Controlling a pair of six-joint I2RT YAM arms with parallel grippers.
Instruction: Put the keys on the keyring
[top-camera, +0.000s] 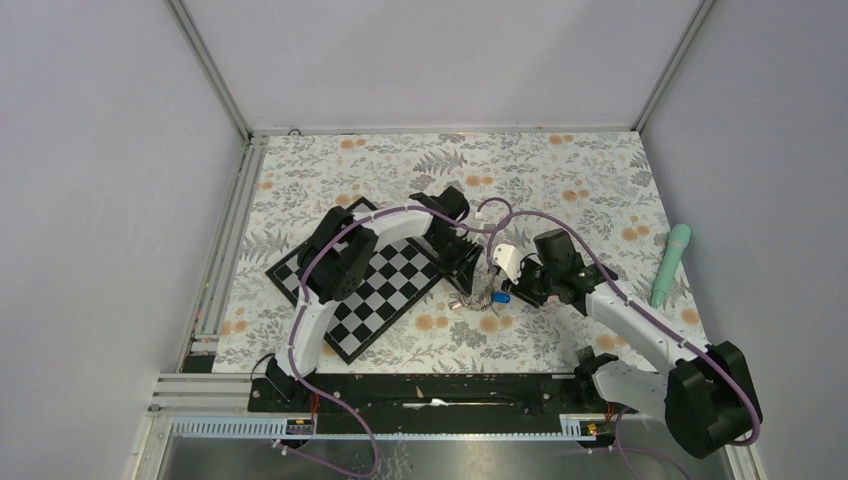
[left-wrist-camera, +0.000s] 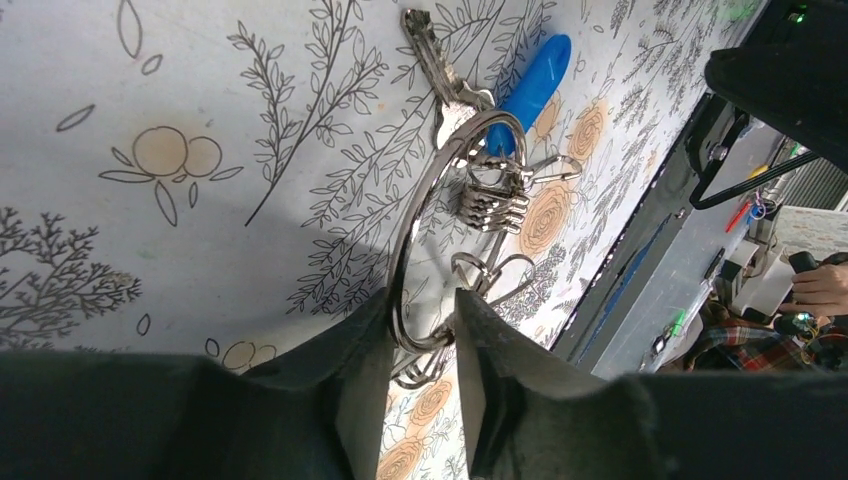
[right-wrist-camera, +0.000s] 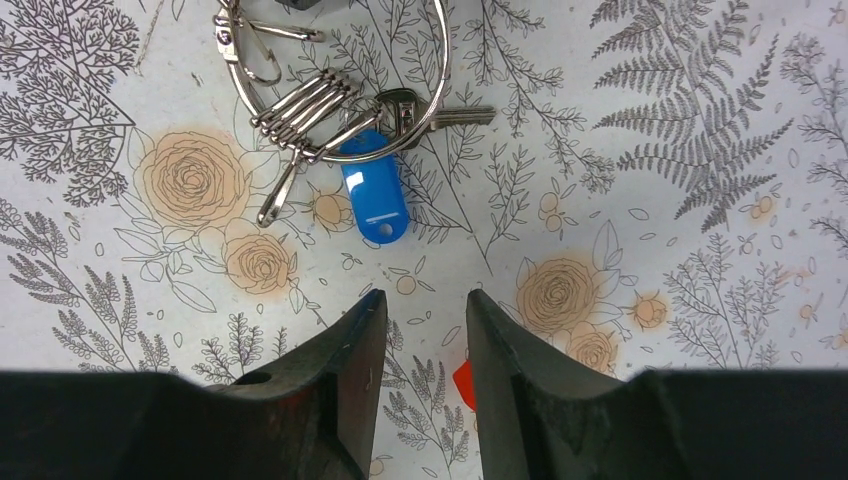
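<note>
Keyring (left-wrist-camera: 410, 220) lies between parted jaws of left tool (left-wrist-camera: 422, 305); right tool (right-wrist-camera: 425, 305) part-open, empty, nearby.

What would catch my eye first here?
A large round silver metal keyring with a bright blue plastic tag and a silver key rests on the floral mat, mid-table. The left gripper straddles the ring, jaws parted; the right gripper hovers open nearby. A black-and-white chessboard lies to the left.
</note>
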